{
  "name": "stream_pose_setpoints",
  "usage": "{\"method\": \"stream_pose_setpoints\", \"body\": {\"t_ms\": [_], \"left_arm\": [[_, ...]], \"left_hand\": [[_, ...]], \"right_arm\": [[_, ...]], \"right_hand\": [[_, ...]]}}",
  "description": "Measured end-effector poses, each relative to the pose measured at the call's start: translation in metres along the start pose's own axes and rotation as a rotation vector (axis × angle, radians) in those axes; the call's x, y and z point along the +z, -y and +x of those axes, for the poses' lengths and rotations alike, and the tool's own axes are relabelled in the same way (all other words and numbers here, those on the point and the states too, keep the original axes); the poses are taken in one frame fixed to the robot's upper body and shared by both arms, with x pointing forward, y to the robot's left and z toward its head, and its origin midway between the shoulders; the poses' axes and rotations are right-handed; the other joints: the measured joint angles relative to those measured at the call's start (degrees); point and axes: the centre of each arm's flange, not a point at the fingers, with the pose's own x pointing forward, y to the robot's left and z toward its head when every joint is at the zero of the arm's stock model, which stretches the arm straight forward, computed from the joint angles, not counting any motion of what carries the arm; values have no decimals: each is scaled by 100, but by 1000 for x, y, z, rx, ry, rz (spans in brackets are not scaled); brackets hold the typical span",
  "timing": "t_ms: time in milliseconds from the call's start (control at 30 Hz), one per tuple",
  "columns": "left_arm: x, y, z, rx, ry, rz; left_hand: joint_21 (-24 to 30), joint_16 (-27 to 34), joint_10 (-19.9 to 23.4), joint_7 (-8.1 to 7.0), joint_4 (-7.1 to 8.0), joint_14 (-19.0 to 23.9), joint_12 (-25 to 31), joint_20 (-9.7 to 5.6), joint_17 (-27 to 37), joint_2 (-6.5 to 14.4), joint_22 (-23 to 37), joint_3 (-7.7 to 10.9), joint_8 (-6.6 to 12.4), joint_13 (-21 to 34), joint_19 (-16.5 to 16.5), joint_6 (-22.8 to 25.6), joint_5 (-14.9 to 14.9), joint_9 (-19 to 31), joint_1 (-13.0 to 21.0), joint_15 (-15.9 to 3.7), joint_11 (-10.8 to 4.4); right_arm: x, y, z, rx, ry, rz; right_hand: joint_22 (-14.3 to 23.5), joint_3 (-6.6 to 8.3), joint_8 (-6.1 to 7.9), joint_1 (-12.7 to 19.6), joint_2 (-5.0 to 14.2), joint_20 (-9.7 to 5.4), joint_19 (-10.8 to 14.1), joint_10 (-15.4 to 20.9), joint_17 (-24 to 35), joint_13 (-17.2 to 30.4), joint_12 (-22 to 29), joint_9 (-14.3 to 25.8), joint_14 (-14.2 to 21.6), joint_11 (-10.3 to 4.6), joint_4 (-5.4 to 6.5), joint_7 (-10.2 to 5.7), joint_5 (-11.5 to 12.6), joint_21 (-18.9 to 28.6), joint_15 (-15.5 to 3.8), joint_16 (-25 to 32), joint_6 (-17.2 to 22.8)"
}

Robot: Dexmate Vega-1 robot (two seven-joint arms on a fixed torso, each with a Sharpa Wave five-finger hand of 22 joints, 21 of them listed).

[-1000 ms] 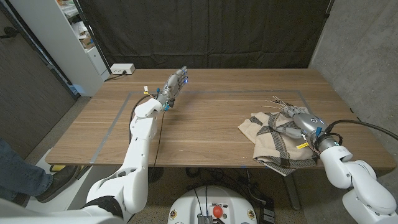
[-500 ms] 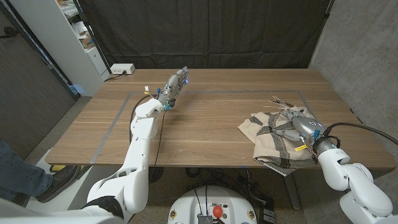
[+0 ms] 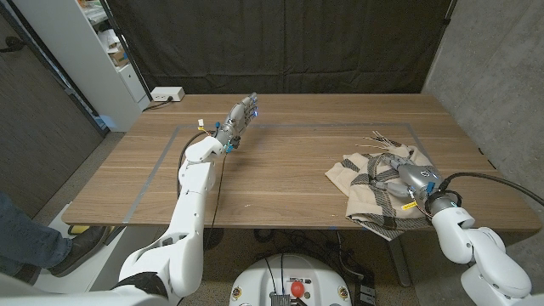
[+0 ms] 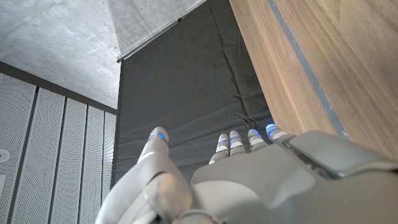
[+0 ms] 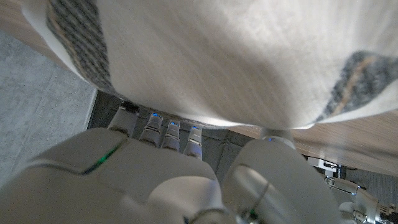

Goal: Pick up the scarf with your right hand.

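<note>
Scarf (image 3: 374, 189) lies lower right on the tabletop (image 3: 280, 170), directly under the right hand (image 3: 410, 176), whose fingers press its folds; whether it grips, I cannot tell.

Cream scarf (image 5: 236, 56) with dark stripes lying just under the right hand (image 5: 155, 180) fingertips (image 5: 169, 132).

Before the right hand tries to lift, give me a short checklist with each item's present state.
1. Right hand over the beige scarf with dark plaid stripes: ok.
2. Fingers closed on the cloth: cannot tell; the right wrist view shows fabric close under the fingertips.
3. Scarf fully on the wooden table: not ok, its near corner hangs at the edge.
4. Left hand away from the scarf, holding nothing: ok.
5. Nothing lying on the scarf: ok.
</note>
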Motion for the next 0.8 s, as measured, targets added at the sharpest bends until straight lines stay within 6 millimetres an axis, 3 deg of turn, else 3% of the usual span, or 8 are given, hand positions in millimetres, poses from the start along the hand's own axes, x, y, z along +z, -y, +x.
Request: {"method": "stream_pose_setpoints", "body": {"t_ms": [33, 600, 800], "left_arm": [[-2, 0, 0, 2, -9, -5], [-4, 3, -1, 5, -11, -9], [-6, 4, 0, 4, -15, -13]], "left_hand": [[0, 0, 0, 0, 0, 0, 0, 0, 0, 0, 0, 0, 0, 0, 0, 0, 0, 0, 0, 0, 0], [0, 0, 0, 0, 0, 0, 0, -1, 0, 0, 0, 0, 0, 0, -1, 0, 0, 0, 0, 0, 0], [0, 0, 0, 0, 0, 0, 0, -2, 0, 0, 0, 0, 0, 0, -1, 0, 0, 0, 0, 0, 0]], "right_arm": [[0, -13, 1, 29, 1, 4], [-4, -20, 4, 67, -17, -1], [-6, -22, 5, 81, -27, -3]], "right_hand": [[0, 0, 0, 0, 0, 0, 0, 0, 0, 0, 0, 0, 0, 0, 0, 0, 0, 0, 0, 0, 0], [-4, 4, 45, 121, 45, -32, 33, -18, 0, -13, 45, 0, 44, 106, -4, -20, 43, -1, 87, 6, -21], [12, 64, 80, 378, 84, -81, 484, 37, 0, -13, 90, 0, 287, 111, -63, -20, 77, 91, 93, 111, -21]]}}
